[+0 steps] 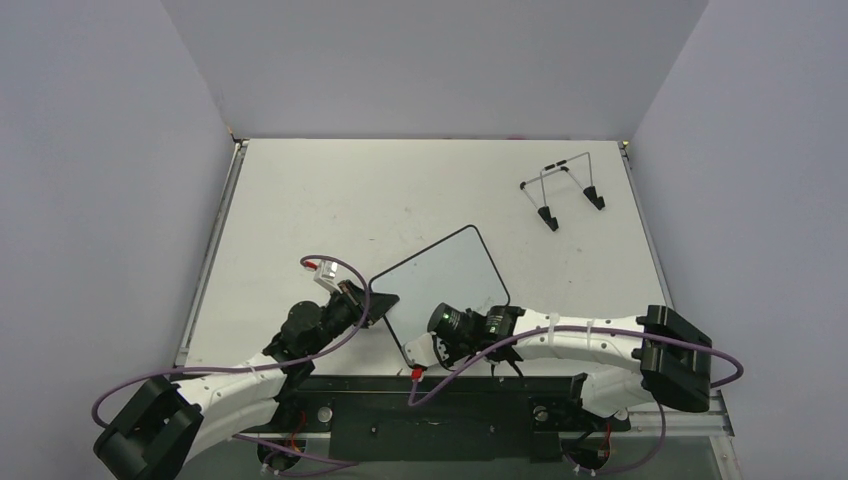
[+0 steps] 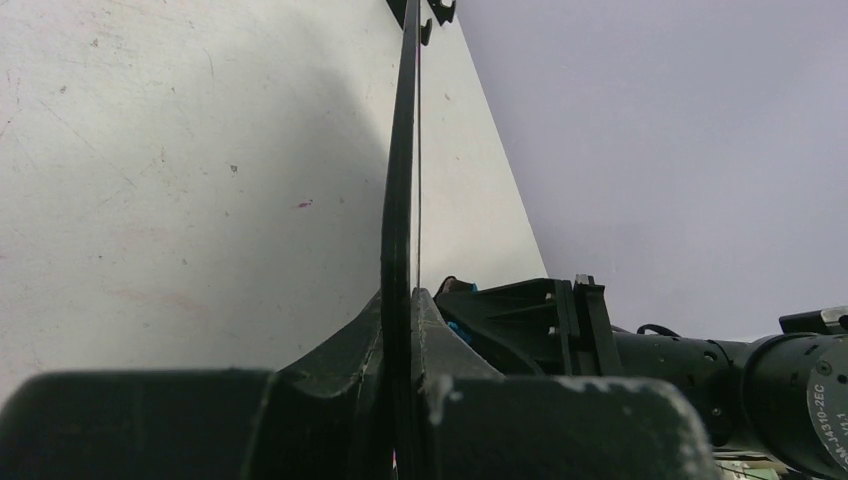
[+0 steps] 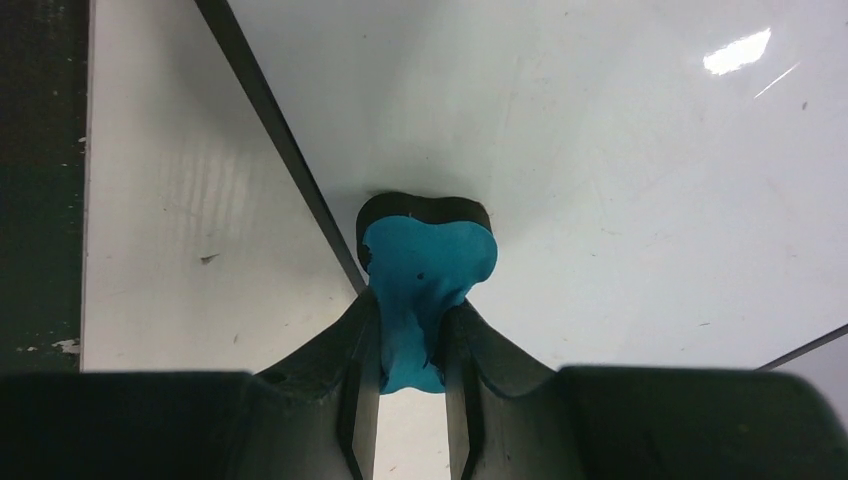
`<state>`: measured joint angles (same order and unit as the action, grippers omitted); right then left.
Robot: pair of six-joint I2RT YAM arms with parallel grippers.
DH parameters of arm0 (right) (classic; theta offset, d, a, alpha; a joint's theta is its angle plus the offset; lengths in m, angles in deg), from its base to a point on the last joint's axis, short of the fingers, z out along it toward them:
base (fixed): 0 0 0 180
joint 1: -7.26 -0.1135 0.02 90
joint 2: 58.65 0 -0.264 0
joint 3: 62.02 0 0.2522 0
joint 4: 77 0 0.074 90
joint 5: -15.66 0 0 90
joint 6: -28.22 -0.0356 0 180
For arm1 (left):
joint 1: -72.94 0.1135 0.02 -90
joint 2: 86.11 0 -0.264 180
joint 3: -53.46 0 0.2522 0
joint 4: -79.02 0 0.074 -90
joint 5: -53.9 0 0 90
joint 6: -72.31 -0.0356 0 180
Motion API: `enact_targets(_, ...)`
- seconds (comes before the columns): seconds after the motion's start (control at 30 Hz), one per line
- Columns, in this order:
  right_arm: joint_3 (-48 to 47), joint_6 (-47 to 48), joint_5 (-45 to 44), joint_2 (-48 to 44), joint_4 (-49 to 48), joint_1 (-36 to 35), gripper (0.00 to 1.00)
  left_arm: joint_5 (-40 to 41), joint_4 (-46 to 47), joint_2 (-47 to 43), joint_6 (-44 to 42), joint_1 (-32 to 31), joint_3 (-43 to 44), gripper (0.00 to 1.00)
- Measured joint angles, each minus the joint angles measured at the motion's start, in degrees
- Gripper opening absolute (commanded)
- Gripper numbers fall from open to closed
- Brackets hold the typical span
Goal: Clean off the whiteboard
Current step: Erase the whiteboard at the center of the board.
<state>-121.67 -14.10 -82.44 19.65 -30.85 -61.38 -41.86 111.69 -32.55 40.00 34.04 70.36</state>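
Note:
The whiteboard [image 1: 440,278] is held tilted above the table, white with a thin black rim. My left gripper [image 1: 378,305] is shut on its left corner. In the left wrist view the board's rim [image 2: 402,150] runs edge-on between the fingers of that gripper [image 2: 408,305]. My right gripper [image 1: 416,352] hovers over the board's near corner, shut on a blue bone-shaped eraser [image 3: 425,265]. The eraser's dark underside presses on the white surface [image 3: 600,180], right next to the rim [image 3: 270,120]. No writing shows on the part of the surface in the right wrist view.
A thin wire stand with black feet [image 1: 563,190] sits at the far right of the table [image 1: 330,200]. Grey walls close in the table on three sides. The right arm [image 2: 700,360] lies close beside the left gripper.

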Motion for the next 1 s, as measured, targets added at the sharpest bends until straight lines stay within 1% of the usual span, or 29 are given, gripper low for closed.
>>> enact_targets(0.07, 0.35, 0.57, -0.28, 0.0, -0.44, -0.35, 0.0, -0.02, -0.83, -0.94, -0.17, 0.0, 0.0, 0.0)
enact_targets(0.13, 0.96, 0.81, -0.9, 0.0, -1.27, 0.85, 0.0, 0.39, -1.68, -1.86, -0.66, 0.0, 0.0, 0.0)
enact_targets(0.27, 2.27, 1.05, -3.8, 0.0, -2.78, 5.57, 0.0, 1.46, -2.23, -2.67, -1.25, 0.07, 0.0, 0.0)
enact_targets(0.37, 2.69, 1.03, -5.81, 0.0, -2.91, 7.23, 0.0, 1.42, -2.34, -2.67, -1.18, 0.07, 0.0, 0.0)
enact_targets(0.47, 2.6, 0.92, -6.32, 0.0, -2.97, 5.62, 0.0, 1.44, -2.23, -2.47, -1.09, 0.07, 0.0, 0.0)
enact_targets(0.6, 2.01, 0.96, -5.14, 0.24, -2.27, -1.01, 0.0, 1.42, -1.14, -1.25, -0.63, 0.07, 0.0, 0.0)
enact_targets(0.67, 1.95, 1.01, -4.66, 0.52, -1.99, -3.41, 0.0, 1.42, -0.87, -1.05, -0.5, 0.07, 0.0, 0.0)
enact_targets(0.73, 1.95, 1.16, -4.5, 0.66, -1.79, -4.17, 0.0, 1.42, -0.9, -1.05, -0.52, 0.07, 0.0, 0.0)
enact_targets(0.87, 2.38, 1.86, -4.33, 0.66, -2.69, -2.16, 0.0, 1.7, -1.05, -1.18, -0.66, 0.09, 0.0, 0.0)
enact_targets(1.0, 3.26, 2.99, -4.48, 0.48, -3.45, 3.82, 0.0, 2.16, -1.07, -1.27, -0.9, 0.33, 0.0, 0.0)
